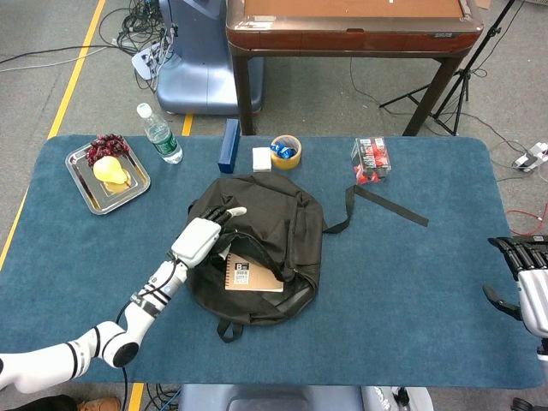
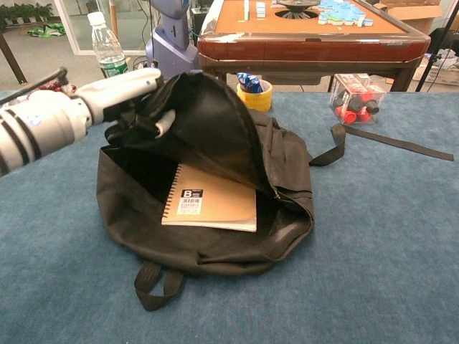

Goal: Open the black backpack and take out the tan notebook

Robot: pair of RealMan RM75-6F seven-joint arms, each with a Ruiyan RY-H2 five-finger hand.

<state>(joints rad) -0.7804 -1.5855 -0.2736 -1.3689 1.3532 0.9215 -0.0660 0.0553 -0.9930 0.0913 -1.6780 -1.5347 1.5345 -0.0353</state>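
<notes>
The blue table point(image 1: 411, 282) fills the middle of the head view, and the black backpack point(image 1: 291, 214) lies centre-left on it, its front flap point(image 2: 208, 129) lifted high and peeled toward the top of the frame. The bag is open; that's the opening step looking done, or very nearly.

The left hand point(image 1: 199, 238) sits at the upper left of the bag. In the chest view it is up at the upper left of the frame, fingers point(image 2: 147, 80) curled around the raised edge of the flap and holding it up. The grip looks firm, though dark fabric hides part of it.

The right hand point(image 1: 524, 274) waits at the far right edge of the head view, low in the frame, well away from the bag. Fingers loosely spread, holding nothing. The chest view doesn't show it.

And there's the prize: the tan notebook point(image 2: 210, 198) lies flat inside the open compartment, centre of the chest view, spiral binding on its left side and a small label near its top. The flap's shadow hangs just above it.

Next move, as I read it: keep that flap held up, bring the free right hand across and into the mouth of the bag, and get fingers on the notebook's exposed edge to slide it out.
</notes>
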